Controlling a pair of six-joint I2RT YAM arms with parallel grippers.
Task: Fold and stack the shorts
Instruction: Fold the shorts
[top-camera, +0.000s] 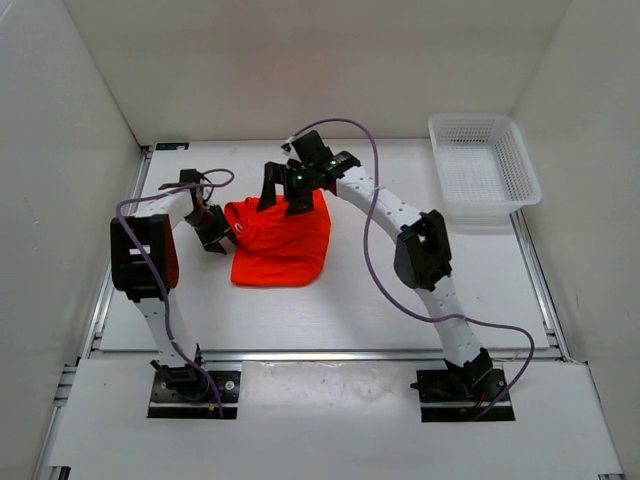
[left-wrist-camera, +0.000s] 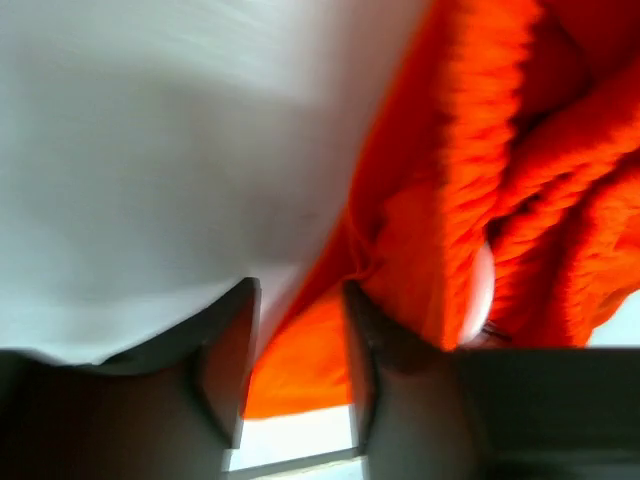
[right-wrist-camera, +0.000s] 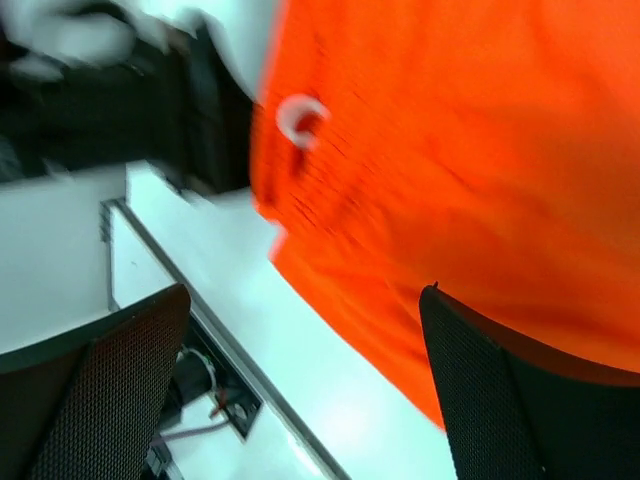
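Note:
The bright orange-red shorts (top-camera: 280, 240) lie bunched on the white table, left of centre. My left gripper (top-camera: 215, 236) sits low at their left edge. In the left wrist view its fingers (left-wrist-camera: 225, 360) stand a little apart, and the left gripper (left-wrist-camera: 300, 300) is open with the gathered orange shorts (left-wrist-camera: 480, 200) just beyond its tips. My right gripper (top-camera: 285, 193) hovers over the far edge of the shorts. In the right wrist view the right gripper (right-wrist-camera: 305, 300) is wide open and holds nothing. Below it, the shorts (right-wrist-camera: 450, 150) fill the upper right, with a small white mark (right-wrist-camera: 300, 118) on them.
A white mesh basket (top-camera: 483, 165) stands at the back right of the table. Metal rails (top-camera: 118, 262) run along the table's left edge and front edge (top-camera: 330, 352). White walls close in on three sides.

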